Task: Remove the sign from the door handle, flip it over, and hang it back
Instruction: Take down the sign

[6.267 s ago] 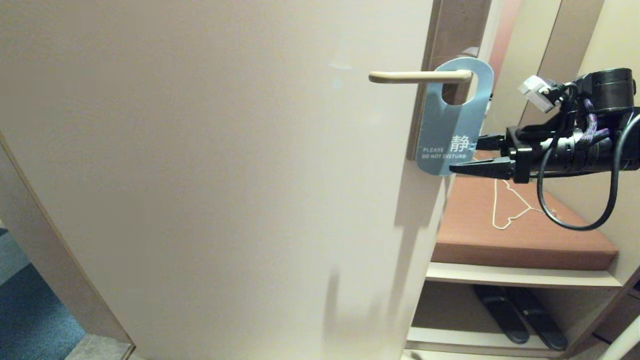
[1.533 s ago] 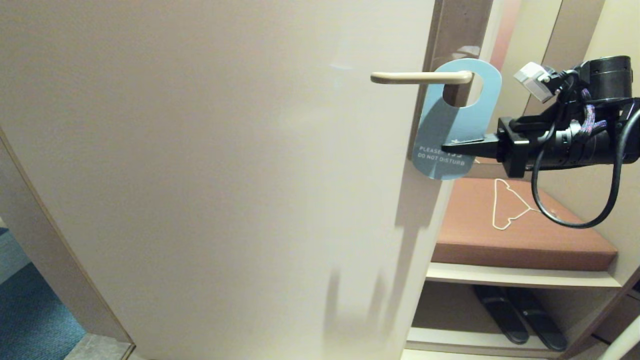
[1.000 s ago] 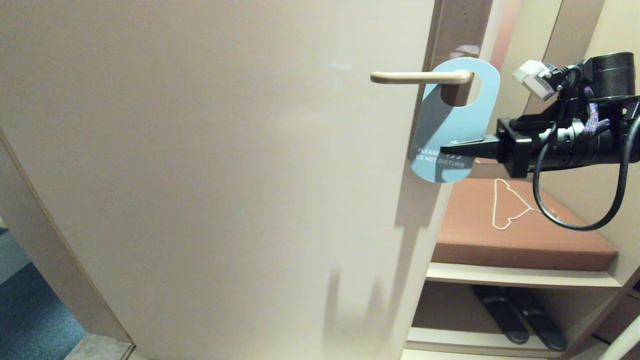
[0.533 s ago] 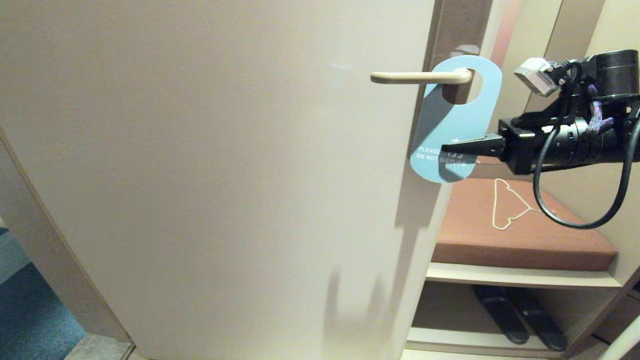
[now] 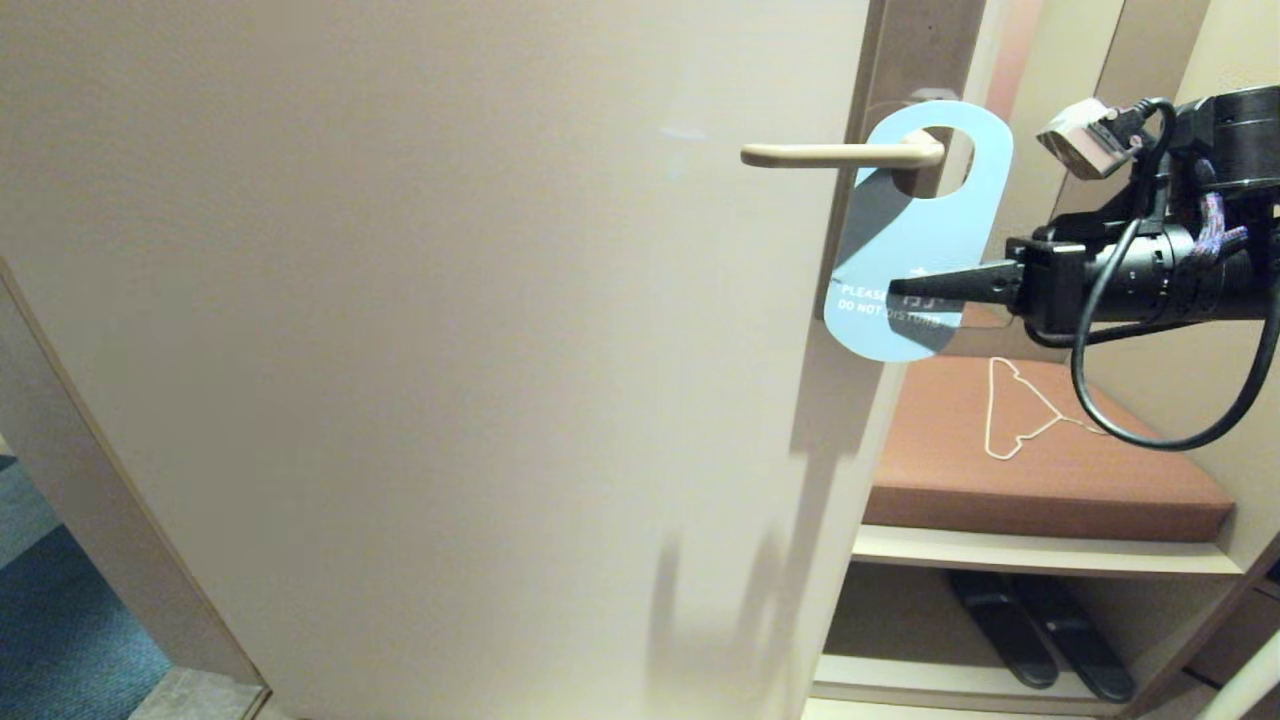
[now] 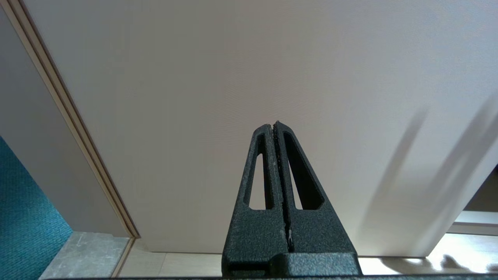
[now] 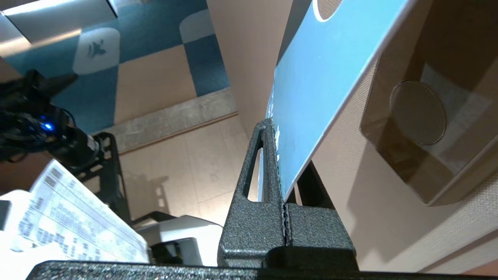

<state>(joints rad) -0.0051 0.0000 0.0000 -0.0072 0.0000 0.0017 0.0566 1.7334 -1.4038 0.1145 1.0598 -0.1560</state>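
Observation:
The light blue sign (image 5: 925,235) hangs by its hole around the cream door handle (image 5: 840,154), tilted, with its lower end swung out from the door. White "PLEASE DO NOT DISTURB" lettering faces me. My right gripper (image 5: 895,290) reaches in from the right and is shut on the sign's lower part; the right wrist view shows the blue card (image 7: 323,74) pinched between the black fingers (image 7: 264,163). My left gripper (image 6: 274,126) is shut and empty, low in front of the pale door, and is out of the head view.
The pale door (image 5: 420,330) fills the left and middle. Behind its edge a brown bench (image 5: 1040,460) carries a thin white wire clothes hanger (image 5: 1015,410). Dark slippers (image 5: 1040,630) lie on the shelf below. Blue carpet (image 5: 60,640) shows at the lower left.
The right gripper has lifted the sign a little and shifted it to the right, so its top loop now stands higher around the handle. The left arm has not moved.

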